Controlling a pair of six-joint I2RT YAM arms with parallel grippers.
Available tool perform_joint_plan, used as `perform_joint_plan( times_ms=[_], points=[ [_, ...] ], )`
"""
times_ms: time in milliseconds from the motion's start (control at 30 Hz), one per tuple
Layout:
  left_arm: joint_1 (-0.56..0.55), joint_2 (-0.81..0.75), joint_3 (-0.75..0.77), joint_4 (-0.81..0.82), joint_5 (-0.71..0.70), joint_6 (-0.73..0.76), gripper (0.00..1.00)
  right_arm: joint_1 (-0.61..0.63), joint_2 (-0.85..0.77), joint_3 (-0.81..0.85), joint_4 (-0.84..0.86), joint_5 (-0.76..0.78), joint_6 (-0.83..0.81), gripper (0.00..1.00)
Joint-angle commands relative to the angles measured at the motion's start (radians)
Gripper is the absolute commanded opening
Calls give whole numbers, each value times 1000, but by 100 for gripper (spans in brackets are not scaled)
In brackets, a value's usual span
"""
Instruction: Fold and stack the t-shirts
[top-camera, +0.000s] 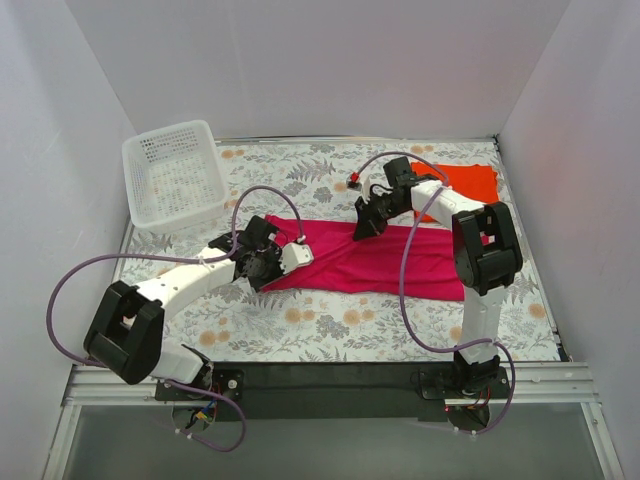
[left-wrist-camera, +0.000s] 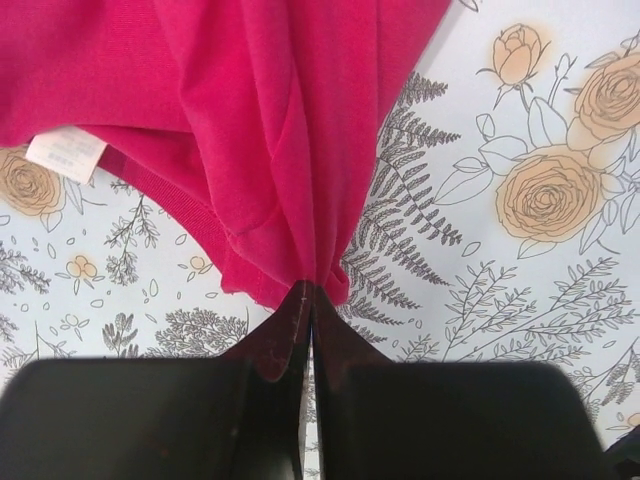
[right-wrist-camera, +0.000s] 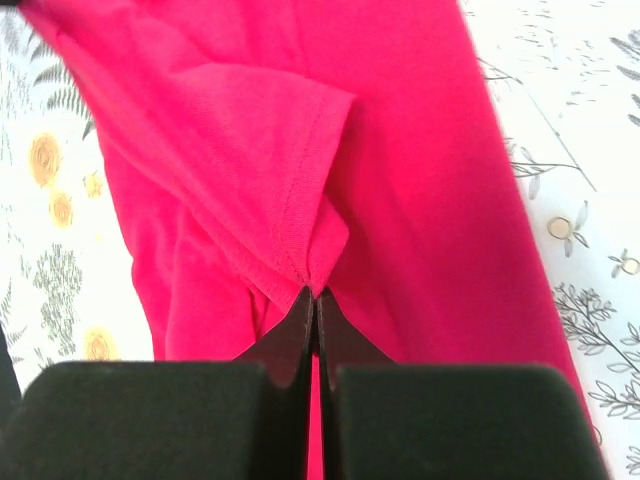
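The magenta-pink t-shirt (top-camera: 375, 258) lies spread in a long band across the middle of the table. My left gripper (top-camera: 262, 262) is shut on its left edge; the left wrist view shows the cloth (left-wrist-camera: 270, 130) bunched at the fingertips, with a white label beside it. My right gripper (top-camera: 364, 226) is shut on a sleeve hem in from the shirt's upper edge; the right wrist view shows the cloth (right-wrist-camera: 300, 180) pinched. The orange-red t-shirt (top-camera: 470, 182) lies folded at the back right, partly behind my right arm.
A white perforated basket (top-camera: 172, 175) stands at the back left corner. The floral tablecloth (top-camera: 330, 330) covers the table. White walls close in on the left, back and right sides.
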Motion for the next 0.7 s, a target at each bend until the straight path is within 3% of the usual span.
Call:
perform_joint_plan(
  times_ms=[0, 133, 200, 433, 667],
  points=[
    [7, -78, 43, 4, -2, -45, 7, 7, -50, -9, -104, -56, -156, 1],
    [7, -113, 87, 26, 23, -95, 31, 10, -84, -63, -116, -56, -216, 1],
    [9, -122, 110, 32, 41, -126, 38, 21, -81, -58, -150, -77, -263, 1],
    [16, -104, 158, 148, 104, -154, 43, 87, -153, -119, -261, -79, -499, 1],
    [26, 48, 225, 219, 214, -151, 42, 188, -306, -296, -273, 18, -684, 1]
  ],
)
